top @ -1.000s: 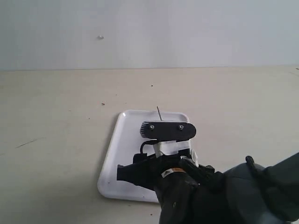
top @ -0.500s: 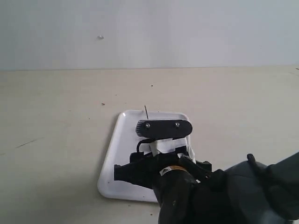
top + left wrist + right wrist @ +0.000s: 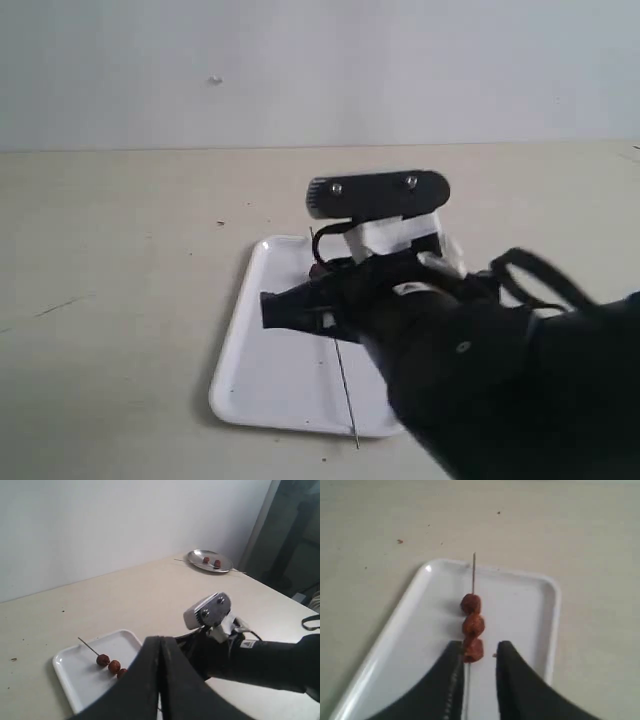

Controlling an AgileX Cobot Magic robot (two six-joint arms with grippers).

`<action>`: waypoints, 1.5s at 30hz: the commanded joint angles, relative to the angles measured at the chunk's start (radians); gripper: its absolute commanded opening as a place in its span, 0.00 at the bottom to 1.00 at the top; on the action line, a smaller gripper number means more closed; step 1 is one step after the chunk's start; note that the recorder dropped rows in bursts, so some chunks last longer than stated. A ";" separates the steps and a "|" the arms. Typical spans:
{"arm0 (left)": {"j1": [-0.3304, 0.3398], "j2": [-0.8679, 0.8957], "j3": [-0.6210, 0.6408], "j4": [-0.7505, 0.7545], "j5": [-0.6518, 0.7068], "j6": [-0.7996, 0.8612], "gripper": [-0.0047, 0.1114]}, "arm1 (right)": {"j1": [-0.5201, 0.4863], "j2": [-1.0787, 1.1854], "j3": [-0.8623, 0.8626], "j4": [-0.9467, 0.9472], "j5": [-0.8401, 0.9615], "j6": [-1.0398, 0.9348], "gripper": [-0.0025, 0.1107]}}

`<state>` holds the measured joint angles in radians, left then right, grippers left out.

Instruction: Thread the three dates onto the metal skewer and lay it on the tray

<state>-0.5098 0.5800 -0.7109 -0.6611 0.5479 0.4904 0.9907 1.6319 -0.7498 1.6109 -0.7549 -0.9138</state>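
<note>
- Far left: left gripper (image 3: 160, 645) squeezed fully closed, finger flat against finger, nothing between them, raised clear of the table (image 3: 120, 250).
- Middle of the table: the tray (image 3: 245, 350), white and flat, long side running from the near edge towards the far wall.
- Along the tray's length: the metal skewer (image 3: 345, 400), lying down on the white surface, one bare tip near the far rim, the other end poking just past the near rim.
- Threaded on it, touching one another in a row: the three dates (image 3: 472, 625), resting in the tray's far half.
- Right: right gripper (image 3: 479, 648) above the tray, jaws parted with a clear gap, both fingers raised well above the skewer and dates, gripping nothing.
- Behind it: right arm (image 3: 480, 370), dark and blurred, covering the tray's right side in the exterior view.
</note>
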 commanded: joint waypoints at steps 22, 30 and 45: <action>0.000 0.093 0.213 0.021 -0.388 0.003 0.04 | 0.003 -0.438 0.249 0.133 -0.130 -0.367 0.02; 0.008 0.084 0.213 0.064 -0.399 0.028 0.04 | 0.003 -0.438 0.249 0.133 -0.130 -0.367 0.02; 0.361 -0.322 0.711 -0.004 -0.753 -0.185 0.04 | 0.003 -0.441 0.249 0.133 -0.130 -0.367 0.02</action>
<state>-0.1903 0.3456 -0.0709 -0.6604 -0.1670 0.3356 0.9907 1.2010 -0.5049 1.7554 -0.8780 -1.2723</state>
